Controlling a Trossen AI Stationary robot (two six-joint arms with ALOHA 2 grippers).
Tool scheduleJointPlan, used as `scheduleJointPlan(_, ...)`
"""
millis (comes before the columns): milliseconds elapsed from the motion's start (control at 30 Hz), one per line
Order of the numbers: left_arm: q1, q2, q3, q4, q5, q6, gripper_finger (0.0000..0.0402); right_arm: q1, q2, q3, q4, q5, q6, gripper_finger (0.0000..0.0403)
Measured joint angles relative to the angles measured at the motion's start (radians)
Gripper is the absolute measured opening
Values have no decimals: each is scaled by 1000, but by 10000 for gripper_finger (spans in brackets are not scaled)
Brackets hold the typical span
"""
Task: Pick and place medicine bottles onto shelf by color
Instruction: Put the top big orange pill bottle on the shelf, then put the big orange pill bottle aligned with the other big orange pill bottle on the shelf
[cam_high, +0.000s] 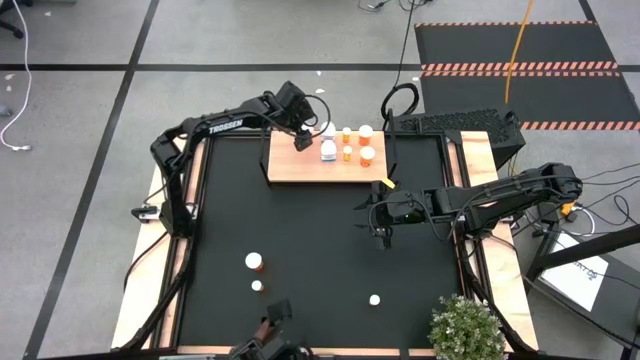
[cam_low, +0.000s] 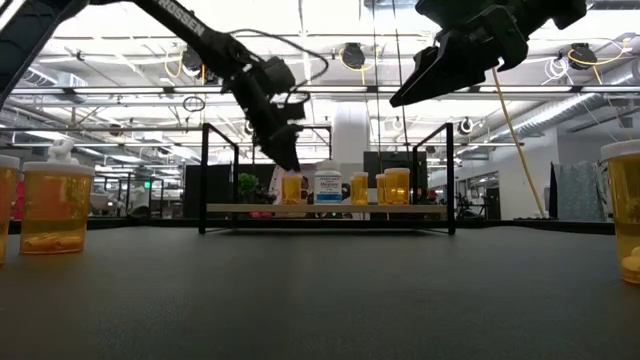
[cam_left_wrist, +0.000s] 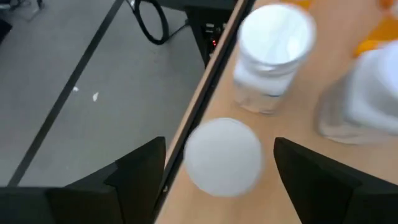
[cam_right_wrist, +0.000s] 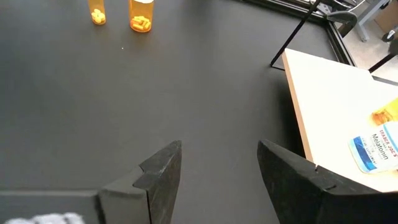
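The shelf (cam_high: 300, 172) stands at the table's far side with several medicine bottles on it: orange ones (cam_high: 367, 155) to the right, white ones (cam_high: 328, 152) left of them, and another orange one at the left end. My left gripper (cam_left_wrist: 221, 171) is open over the shelf's far left corner. Its fingers stand on either side of a small white-capped bottle (cam_left_wrist: 224, 155), with a gap on both sides. That bottle stands upright on the board near its edge, beside two larger white bottles (cam_left_wrist: 273, 56). My right gripper (cam_high: 383, 235) hangs open over the black table in front of the shelf, with nothing between its fingers.
Three bottles stand on the black table near its front: two at the left (cam_high: 254, 261) and one to the right of the middle (cam_high: 375, 299). A potted plant (cam_high: 465, 325) sits at the near right corner. Black uprights (cam_low: 204, 175) rise at the shelf's ends.
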Motion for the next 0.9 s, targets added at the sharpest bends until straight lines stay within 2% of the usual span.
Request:
scheduleJointPlan(233,-55,-119,0,-72,0,-24,301,1,0,0,-2,0,0,205)
scheduleJointPlan(533,-215,-247,-2,-267,0,-81,301,2,-3,0,-47,0,49,205)
scheduleJointPlan(800,-393,-353,-143,-244,-112,-163,301,3,-3,0,-51,-5,124,205)
scheduleJointPlan(900,-458,-400,-213,-206,-151,-201,301,4,-3,0,-49,-39,163,205)
